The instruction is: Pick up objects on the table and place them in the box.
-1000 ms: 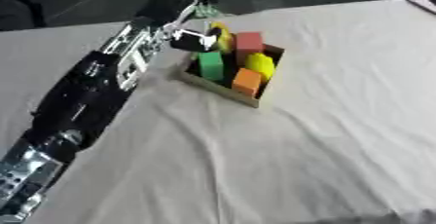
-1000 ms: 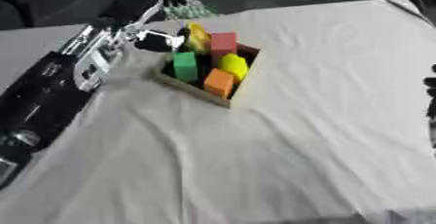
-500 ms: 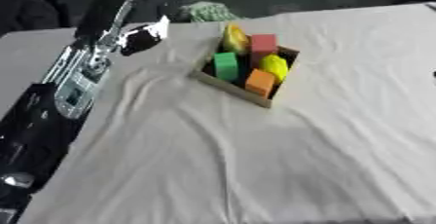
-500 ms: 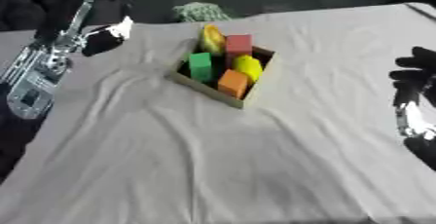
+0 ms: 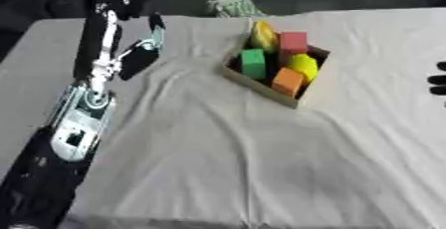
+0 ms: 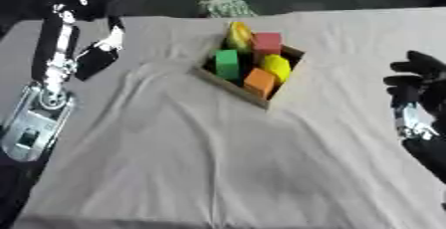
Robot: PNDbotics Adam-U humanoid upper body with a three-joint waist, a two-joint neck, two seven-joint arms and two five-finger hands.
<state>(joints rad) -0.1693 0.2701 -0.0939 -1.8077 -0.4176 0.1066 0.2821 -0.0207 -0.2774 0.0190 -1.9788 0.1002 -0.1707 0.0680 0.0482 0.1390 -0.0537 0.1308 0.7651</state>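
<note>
Left eye view: a table [image 5: 261,173] covered by a pale, wrinkled cloth [image 5: 218,138] is shown filling most of the field, with a dark background beyond its far edge. The left arm [image 5: 83,118], black with silver joints, is seen entering from the lower left corner and rising over the table's left side. The left hand [image 5: 139,56] is held raised above the cloth, well apart from the box; whether its fingers are straight or curled cannot be told, and nothing is seen held in it.

The box [image 5: 300,93], shallow and brown, is set askew on the far half of the table, right of centre. Five objects are contained in it, with a dark gap between the green block and the red and orange blocks: a red block [image 5: 293,43] at the far side, a green block [image 5: 254,62] at the left, an orange block [image 5: 287,80] at the near side, a yellow rounded piece [image 5: 304,66] between the red and orange blocks, and a yellow-orange elongated piece [image 5: 263,36] standing beside the red block at the far corner.

In the right eye view, the right hand [image 6: 416,81] is shown at the right edge, clear of the box, with its dark fingers relaxed and spread, holding nothing.

A small pale greenish object [image 5: 232,7] is seen at the table's far edge, beyond the box; its kind cannot be made out.
</note>
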